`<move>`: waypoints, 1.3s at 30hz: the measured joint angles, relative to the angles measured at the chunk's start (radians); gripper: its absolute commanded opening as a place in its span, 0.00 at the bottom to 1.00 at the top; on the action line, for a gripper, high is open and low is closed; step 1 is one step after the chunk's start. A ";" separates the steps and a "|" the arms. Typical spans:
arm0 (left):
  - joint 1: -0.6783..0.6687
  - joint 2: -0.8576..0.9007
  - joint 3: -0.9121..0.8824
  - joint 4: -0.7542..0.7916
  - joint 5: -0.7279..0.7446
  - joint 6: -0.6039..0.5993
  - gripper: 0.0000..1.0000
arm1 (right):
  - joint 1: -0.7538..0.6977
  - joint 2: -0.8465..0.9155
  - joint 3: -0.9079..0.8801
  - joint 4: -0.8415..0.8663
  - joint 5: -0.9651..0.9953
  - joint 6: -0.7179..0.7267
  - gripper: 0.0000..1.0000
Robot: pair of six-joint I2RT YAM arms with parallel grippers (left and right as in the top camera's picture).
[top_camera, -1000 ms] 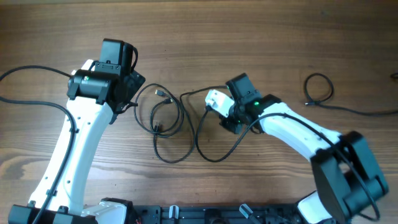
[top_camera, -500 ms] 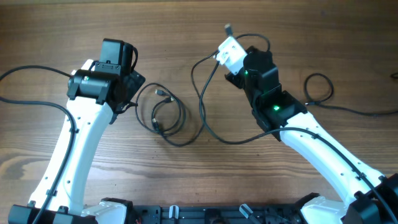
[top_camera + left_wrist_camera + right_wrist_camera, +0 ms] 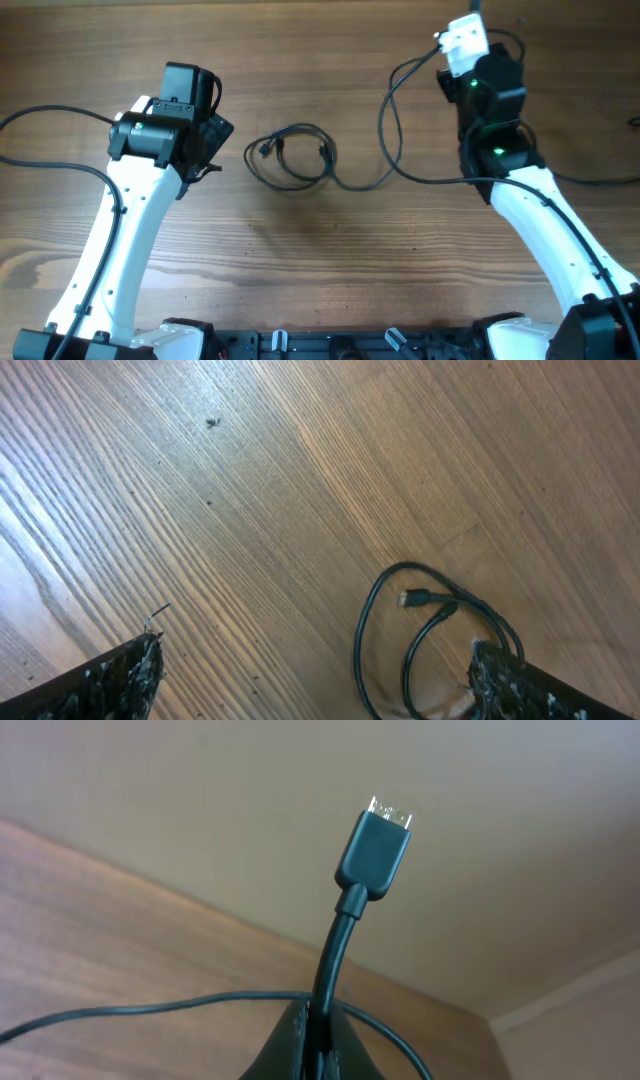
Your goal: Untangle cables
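Observation:
Thin black cables lie in small loops on the wood table right of my left gripper, with a small plug at their left. One cable runs from the loops up to my right gripper, raised at the far right. That gripper is shut on the cable just below its black plug with a silvery tip. My left gripper is open and empty above the table; the loops lie by its right finger.
The thicker black robot wires trail at the far left and right. A small dark speck marks the wood. A pale wall fills the top of the right wrist view.
My right gripper has swung up and right with the cable end, pulling the cable out and dragging the loops rightward into a tighter bunch. The left arm has not moved.

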 measured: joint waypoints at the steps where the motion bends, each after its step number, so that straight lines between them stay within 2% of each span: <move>1: 0.000 0.000 0.000 0.000 0.000 0.000 1.00 | -0.015 0.000 0.000 0.029 -0.015 0.002 0.04; 9: 0.000 0.000 0.000 0.000 0.000 0.000 1.00 | -0.124 0.000 0.000 0.296 -0.072 0.010 0.04; 12: 0.000 0.000 0.000 0.000 0.000 0.000 1.00 | -0.139 -0.006 0.000 0.301 -0.094 0.013 0.04; 21: 0.000 0.000 0.000 0.000 0.000 0.000 1.00 | -0.134 -0.188 0.000 0.273 -0.671 0.013 0.04; 24: 0.000 0.000 0.000 0.000 0.000 0.000 1.00 | -0.134 -0.231 0.000 0.274 -0.801 0.013 0.04; 28: 0.000 0.000 0.000 0.000 0.000 0.000 1.00 | -0.134 -0.262 0.000 0.322 -0.874 0.013 0.04; 35: 0.000 0.000 0.000 0.000 0.000 0.000 1.00 | -0.134 -0.358 0.000 0.584 -1.018 0.013 0.04; 39: 0.000 0.000 0.000 0.000 0.000 0.000 1.00 | -0.134 -0.367 0.000 0.639 -1.049 0.013 0.04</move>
